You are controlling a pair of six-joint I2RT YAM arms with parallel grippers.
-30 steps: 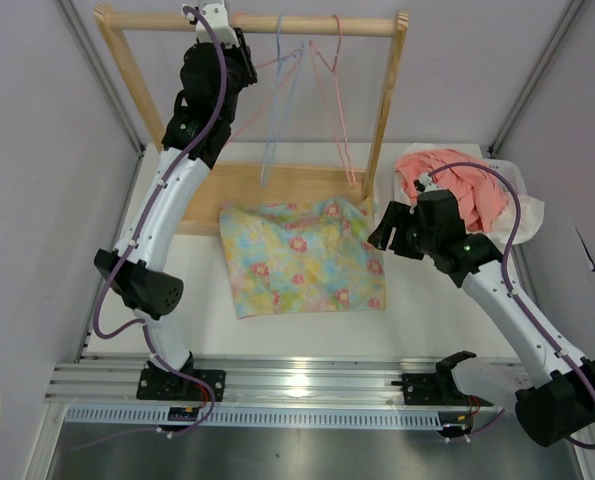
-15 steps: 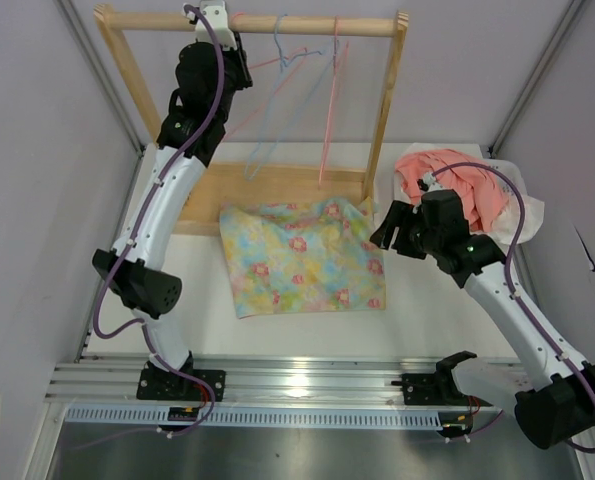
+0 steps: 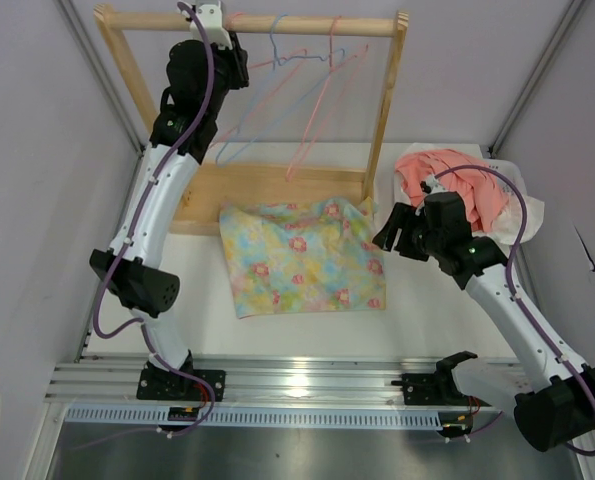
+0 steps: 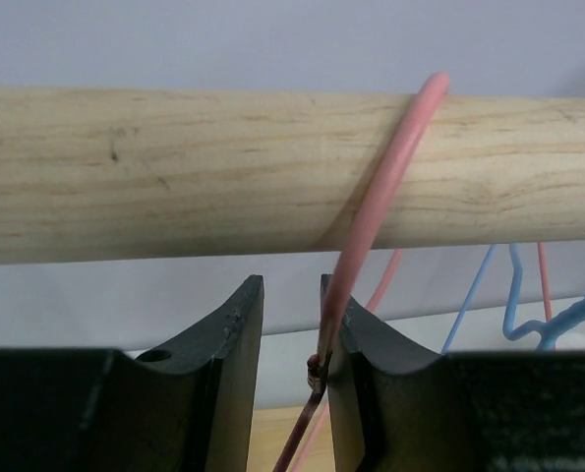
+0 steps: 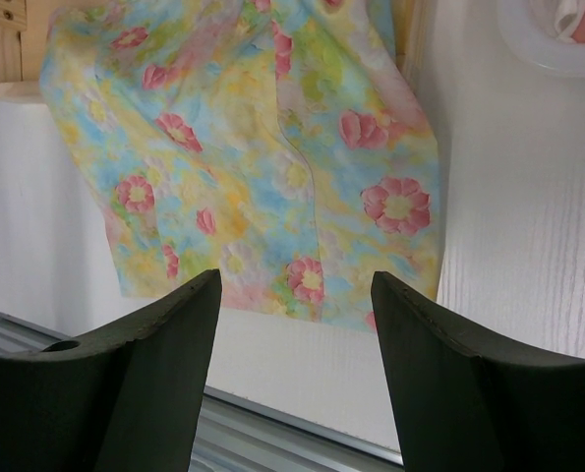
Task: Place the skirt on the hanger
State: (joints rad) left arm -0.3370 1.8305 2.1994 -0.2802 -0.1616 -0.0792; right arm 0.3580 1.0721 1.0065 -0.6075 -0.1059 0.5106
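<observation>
The skirt (image 3: 302,255) lies flat on the white table and also shows in the right wrist view (image 5: 263,157). My left gripper (image 3: 220,22) is up at the wooden rail (image 4: 174,177). The pink hanger's hook (image 4: 376,211) loops over the rail. Its wire runs down between my narrowly open jaws and rests against the right finger (image 4: 356,364). Pink wire (image 3: 310,118) slants down to the left under the rail. My right gripper (image 3: 389,232) is open and empty, hovering at the skirt's right edge; in its wrist view (image 5: 292,295) the jaws frame the skirt's near hem.
A light blue hanger hangs on the same rail and slants left. The rack has a wooden base (image 3: 257,185) and a right post (image 3: 387,100). A coral-pink garment (image 3: 452,185) sits in a white basin (image 3: 525,215) at the right.
The hangers' lower ends have swung to the left along the rack. My left gripper has shifted slightly left at the rail. The right arm has barely moved.
</observation>
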